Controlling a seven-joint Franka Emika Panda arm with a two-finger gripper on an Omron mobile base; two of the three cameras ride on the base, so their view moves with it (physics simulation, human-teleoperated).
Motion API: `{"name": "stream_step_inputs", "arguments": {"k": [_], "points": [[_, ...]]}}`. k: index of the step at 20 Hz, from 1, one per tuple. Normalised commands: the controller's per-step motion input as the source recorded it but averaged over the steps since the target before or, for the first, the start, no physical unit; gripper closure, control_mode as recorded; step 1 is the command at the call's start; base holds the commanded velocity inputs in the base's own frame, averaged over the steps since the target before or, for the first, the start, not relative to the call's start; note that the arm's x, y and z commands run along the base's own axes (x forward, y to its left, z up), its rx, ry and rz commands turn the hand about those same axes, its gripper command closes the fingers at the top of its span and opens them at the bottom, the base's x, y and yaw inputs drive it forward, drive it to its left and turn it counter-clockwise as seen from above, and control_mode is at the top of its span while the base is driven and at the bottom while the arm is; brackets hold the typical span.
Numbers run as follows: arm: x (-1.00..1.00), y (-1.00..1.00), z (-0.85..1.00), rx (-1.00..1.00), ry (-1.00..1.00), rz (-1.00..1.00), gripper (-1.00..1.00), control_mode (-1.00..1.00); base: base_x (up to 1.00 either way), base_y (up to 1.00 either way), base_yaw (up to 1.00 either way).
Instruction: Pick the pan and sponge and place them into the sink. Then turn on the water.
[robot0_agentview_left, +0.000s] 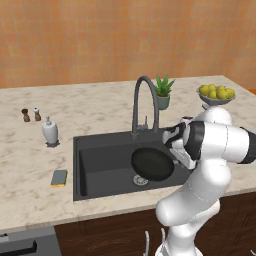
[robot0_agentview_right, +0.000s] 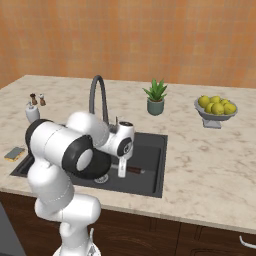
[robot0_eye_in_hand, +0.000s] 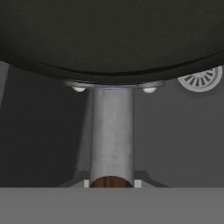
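Two task items for you: the pan (robot0_agentview_left: 152, 164) is over the sink (robot0_agentview_left: 100, 165), and the sponge (robot0_agentview_left: 59, 177) is flat on the counter (robot0_agentview_left: 30, 160) just left of the sink's left rim.

Gripper (robot0_agentview_right: 122, 170) is inside the sink toward its right wall, jaws closed on the pan handle (robot0_agentview_right: 134, 170). In the hand view you get the metal neck of the handle running straight up from between the fingertips to the black pan (robot0_eye_in_hand: 109, 39), with the brown grip just showing at the bottom. Whether the pan bottom touches the basin floor or hangs just above it, you can't tell from these angles.

Drain (robot0_eye_in_hand: 200, 78) sits under the pan's edge, partly covered in the left base view.

Around the sink:
- faucet (robot0_agentview_left: 145, 102) stands at the back rim, gooseneck arching over the basin, right above the pan
- soap dispenser (robot0_agentview_left: 49, 132) left of the sink's back-left corner
- two small shakers (robot0_agentview_left: 31, 115) farther back-left of the sink
- potted plant (robot0_agentview_right: 156, 97) behind the sink's back-right corner
- bowl of lemons (robot0_agentview_right: 216, 111) well right of the sink
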Motion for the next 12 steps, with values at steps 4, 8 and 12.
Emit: {"name": "stream_step_inputs", "arguments": {"k": [4, 8, 12], "points": [[0.2, -0.09, -0.37, 0.06, 0.0, 0.0, 1.0, -1.0, 0.0, 0.0, 0.0], [0.19, -0.02, -0.47, 0.02, 0.0, 0.0, 1.0, -1.0, 0.0, 0.0, 0.0], [0.15, 0.0, -0.49, 0.0, 0.0, 0.0, 1.0, -1.0, 0.0, 0.0, 0.0]]}}
